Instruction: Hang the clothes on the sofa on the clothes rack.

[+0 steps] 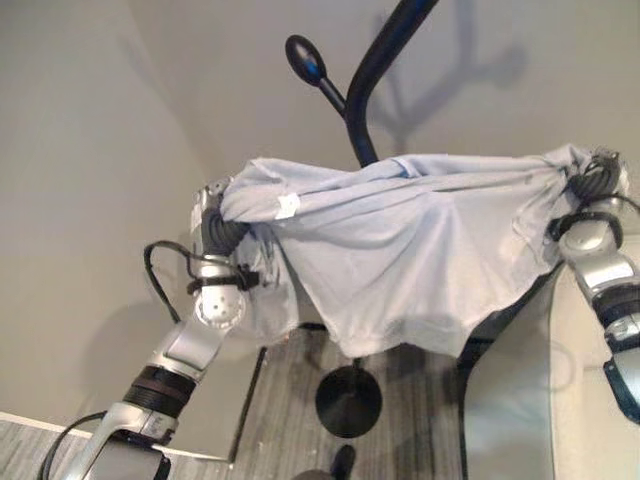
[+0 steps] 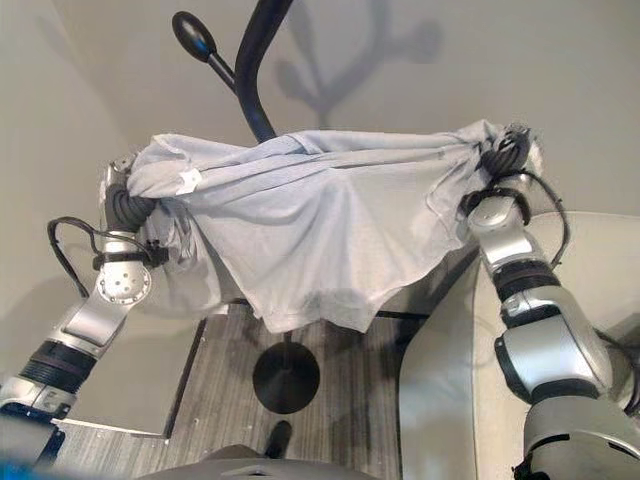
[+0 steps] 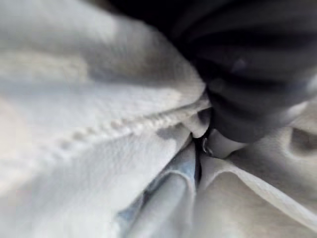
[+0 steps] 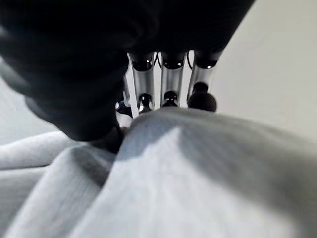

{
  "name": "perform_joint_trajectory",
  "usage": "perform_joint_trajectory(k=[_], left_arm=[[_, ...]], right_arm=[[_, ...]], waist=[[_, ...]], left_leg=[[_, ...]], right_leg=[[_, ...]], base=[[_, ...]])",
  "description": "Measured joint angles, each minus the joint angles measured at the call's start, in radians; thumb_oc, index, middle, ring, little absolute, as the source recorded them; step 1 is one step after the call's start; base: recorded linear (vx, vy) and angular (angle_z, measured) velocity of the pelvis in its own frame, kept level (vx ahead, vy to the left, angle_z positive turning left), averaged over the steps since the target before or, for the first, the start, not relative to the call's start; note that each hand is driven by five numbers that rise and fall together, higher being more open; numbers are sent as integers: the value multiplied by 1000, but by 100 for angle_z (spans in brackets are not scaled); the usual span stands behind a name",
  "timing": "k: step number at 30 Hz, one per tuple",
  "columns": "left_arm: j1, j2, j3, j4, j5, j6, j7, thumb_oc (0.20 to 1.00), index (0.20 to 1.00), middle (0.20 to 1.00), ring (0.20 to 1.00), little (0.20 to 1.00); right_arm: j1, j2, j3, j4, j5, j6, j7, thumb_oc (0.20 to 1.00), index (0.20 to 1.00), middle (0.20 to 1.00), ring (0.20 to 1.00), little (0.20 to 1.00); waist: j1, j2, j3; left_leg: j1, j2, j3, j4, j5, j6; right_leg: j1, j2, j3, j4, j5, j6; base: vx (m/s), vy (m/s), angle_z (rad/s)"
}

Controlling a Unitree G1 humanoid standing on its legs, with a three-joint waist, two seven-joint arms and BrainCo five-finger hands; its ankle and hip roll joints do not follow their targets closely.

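Shirt (image 1: 400, 250), pale grey, hangs stretched between the two raised hands, in front of the black rack (image 1: 365, 90). The left hand (image 1: 215, 215) has one bunched end of the cloth wrapped over it; a small white tag (image 1: 287, 207) sits on the fabric just beside that hand. In the left wrist view, folds and a stitched seam press right against the dark hand cover, and I cannot tell how the fingers stand. The right hand (image 2: 505, 150) has the other gathered end; in the right wrist view its fingers (image 4: 171, 84) reach over a ridge of cloth, tips touching it, the fabric bunched against the palm, so it grips the shirt. Between the hands the shirt sags, its hem hanging loose. The rack's pole rises behind the cloth, a knobbed arm (image 1: 305, 58) above the left hand, and its round base (image 1: 348, 400) stands on the floor below the hem.
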Motion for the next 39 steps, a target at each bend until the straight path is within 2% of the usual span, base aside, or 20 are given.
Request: perform_joint_trajectory(k=[2, 5, 7, 9, 10, 15, 23, 24, 25, 26, 29, 32, 34, 39], left_arm=[[1, -81, -36, 63, -5, -1, -4, 200, 200, 200, 200, 200], [10, -192, -104, 158, -65, -1, -19, 200, 200, 200, 200, 200], [10, -231, -181, 206, -117, -1, -50, 200, 200, 200, 200, 200], [10, -259, -217, 234, -135, -3, -66, 200, 200, 200, 200, 200], [10, -271, -227, 244, -165, -5, -82, 1000, 1000, 1000, 1000, 1000], [7, -292, -226, 251, -267, -15, -113, 1000, 1000, 1000, 1000, 1000], [16, -299, -226, 340, -275, -30, -117, 1000, 1000, 1000, 1000, 1000], [25, -300, -222, 361, -275, -35, -117, 1000, 1000, 1000, 1000, 1000], [39, -302, -221, 387, -275, -38, -116, 1000, 1000, 1000, 1000, 1000], [59, -302, -221, 410, -275, -41, -117, 1000, 1000, 1000, 1000, 1000], [125, -301, -210, 433, -277, -41, -116, 1000, 1000, 1000, 1000, 1000], [179, -318, -143, 433, -331, -44, -122, 1000, 1000, 1000, 1000, 1000], [189, -342, -66, 450, -424, -48, -122, 1000, 1000, 1000, 1000, 1000], [203, -342, 21, 471, -475, -51, -115, 1000, 1000, 1000, 1000, 1000]], right_arm=[[37, 74, 0, 0, -6, -1, 5, 200, 200, 200, 200, 200], [76, 182, 20, 1, -6, -1, 18, 200, 200, 200, 200, 200], [79, 250, 46, 1, -6, -1, 25, 200, 200, 200, 200, 200], [79, 294, 56, 1, -5, -3, 26, 200, 200, 200, 200, 200], [80, 323, 80, 1, -5, -5, 32, 200, 200, 200, 200, 200], [88, 364, 112, 1, -6, -25, 45, 200, 200, 200, 200, 200], [152, 428, 116, 1, -4, -44, 46, 200, 200, 200, 200, 200], [160, 430, 116, -2, -4, -46, 47, 645, 645, 645, 645, 645], [169, 430, 122, -4, -4, -47, 48, 645, 645, 645, 645, 645], [180, 430, 133, -6, -4, -48, 52, 1000, 1000, 1000, 1000, 1000], [209, 429, 152, -11, -3, -49, 66, 1000, 1000, 1000, 1000, 1000], [234, 429, 148, -38, -3, -50, 67, 1000, 1000, 1000, 1000, 1000], [252, 428, 110, -39, -1, -49, 66, 1000, 1000, 1000, 1000, 1000], [297, 413, 52, -58, 0, -42, 56, 1000, 1000, 1000, 1000, 1000]], waist=[[-5, 14, 21], [-22, 18, 28], [-34, 19, 37], [-47, 22, 41], [-53, 22, 41], [-51, 32, 48], [-47, 40, 53], [-47, 40, 53], [-46, 40, 53], [-46, 40, 53], [-43, 41, 53], [-35, 42, 53], [-26, 42, 53], [-24, 42, 52]], left_leg=[[2, 5, 0, -1, 4, -5], [2, 6, -2, 0, 6, -5], [2, 7, -2, 0, 6, -5], [2, 6, -2, -1, 7, -5], [1, 7, 0, -2, 6, -5], [-1, 8, 0, -4, 7, -5], [-1, 8, -5, -5, 6, -5], [-1, 7, -6, -5, 6, -5], [-1, 7, -8, -5, 6, -5], [0, 6, -11, -5, 6, -5], [1, 4, -22, -5, 6, -5], [1, 5, -23, -5, 6, -5], [2, 6, -22, -5, 5, -6], [7, 7, -21, -7, 5, -6]], right_leg=[[6, 6, 0, -6, 7, -12], [7, 8, 0, -6, 8, -14], [5, 7, 2, -7, 9, -15], [5, 6, 3, -6, 9, -15], [2, 6, 4, -6, 9, -15], [-4, 7, 3, -2, 9, -15], [-2, 9, -2, -2, 9, -15], [-1, 9, -3, -2, 9, -15], [-1, 10, -4, -2, 9, -15], [1, 10, -6, -2, 9, -15], [7, 10, -15, -4, 9, -15], [7, 10, -18, -4, 9, -15], [7, 11, -17, -4, 9, -15], [9, 10, -12, -2, 9, -15]], base=[[-54, 10, 2], [-24, -1, 1], [-32, -5, -4], [-32, -5, -2], [-35, -6, -4], [-13, -3, -1], [0, 0, 0], [0, 0, 0], [2, -1, 4], [-1, 5, 8], [4, 9, 12], [0, 4, 2], [0, 0, 0], [1, -2, -1]])
